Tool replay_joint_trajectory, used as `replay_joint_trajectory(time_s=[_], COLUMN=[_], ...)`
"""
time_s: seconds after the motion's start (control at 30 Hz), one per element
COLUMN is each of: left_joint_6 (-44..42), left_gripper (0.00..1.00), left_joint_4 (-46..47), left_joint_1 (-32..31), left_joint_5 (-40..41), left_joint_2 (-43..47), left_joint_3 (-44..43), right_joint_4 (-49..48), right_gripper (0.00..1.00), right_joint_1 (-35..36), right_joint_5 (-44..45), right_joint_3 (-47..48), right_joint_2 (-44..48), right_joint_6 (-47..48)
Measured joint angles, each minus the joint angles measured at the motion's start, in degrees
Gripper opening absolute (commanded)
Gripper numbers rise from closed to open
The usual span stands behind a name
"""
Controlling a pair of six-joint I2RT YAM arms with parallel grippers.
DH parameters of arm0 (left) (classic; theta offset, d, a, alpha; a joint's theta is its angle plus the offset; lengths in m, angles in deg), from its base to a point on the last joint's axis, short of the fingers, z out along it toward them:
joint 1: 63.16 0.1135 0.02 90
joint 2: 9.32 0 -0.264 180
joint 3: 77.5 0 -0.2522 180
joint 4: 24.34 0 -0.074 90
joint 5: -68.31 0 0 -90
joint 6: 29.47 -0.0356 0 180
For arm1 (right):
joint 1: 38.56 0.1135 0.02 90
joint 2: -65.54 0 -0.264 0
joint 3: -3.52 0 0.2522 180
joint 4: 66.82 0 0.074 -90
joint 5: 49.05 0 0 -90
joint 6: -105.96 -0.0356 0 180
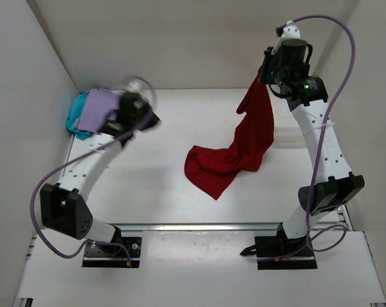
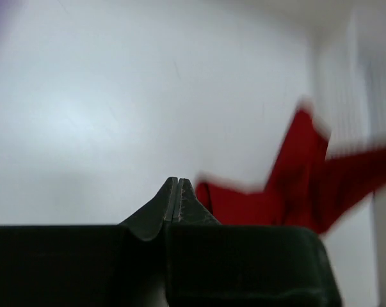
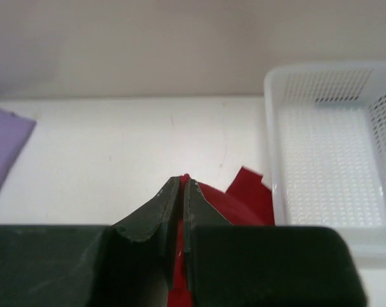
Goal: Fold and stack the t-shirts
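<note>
The deep red t-shirt (image 1: pixel 253 131) hangs from my raised right gripper (image 1: pixel 262 78); its lower part lies crumpled on the table (image 1: pixel 180 121). In the right wrist view that gripper (image 3: pixel 183 182) is shut on a fold of the red t-shirt (image 3: pixel 244 198). The lavender t-shirt (image 1: pixel 98 109) rests on the teal t-shirt (image 1: pixel 77 123) at the far left corner. My left gripper (image 1: pixel 151 119) is blurred, just right of that pile. In its wrist view the left gripper (image 2: pixel 178 182) is shut with nothing in it, and the red t-shirt (image 2: pixel 308 185) lies ahead.
A white mesh basket (image 3: pixel 333 160) stands at the table's right side, close behind the right arm. White walls enclose the table on the left, back and right. A corner of the lavender t-shirt (image 3: pixel 4 147) shows at the left of the right wrist view.
</note>
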Motion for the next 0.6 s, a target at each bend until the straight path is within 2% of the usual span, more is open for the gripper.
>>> replay_joint_trajectory(time_s=[0.03,0.1,0.17,0.3,0.33,0.47,0.6], left_joint_6=[0.02,0.46,1.20,3.39,3.96,7.13,9.09], left_gripper=[0.14,0.23,0.23,0.31,0.36,0.39,0.40], left_joint_4=[1.27,4.04,5.27,8.57,10.32,17.35,20.90], left_joint_1=[-6.97,-18.32,-24.04,-23.54,-23.12,-22.69,-24.17], left_joint_5=[1.29,1.44,0.79,2.38,3.15,3.41,3.52], left_joint_2=[0.00,-0.39,-0.50,-5.22,-6.38,-9.01,-11.67], left_joint_3=[6.01,16.48,23.87,27.74,27.76,27.85,27.41], right_joint_4=[0.02,-0.57,-1.53,-2.80,-3.54,-6.34,-9.40], right_gripper=[0.00,0.00,0.00,0.00,0.00,0.00,0.00], right_joint_1=[0.07,0.17,0.24,1.07,1.46,2.62,2.45], right_joint_5=[-0.52,-1.31,-1.38,-0.66,-0.48,-0.63,-1.03], right_joint_3=[-2.23,-6.01,-9.81,-11.65,-11.80,-13.33,-18.99], right_joint_2=[0.09,0.76,2.56,5.64,6.38,9.81,13.66], right_joint_6=[0.00,0.00,0.04,0.31,0.39,0.37,-0.17])
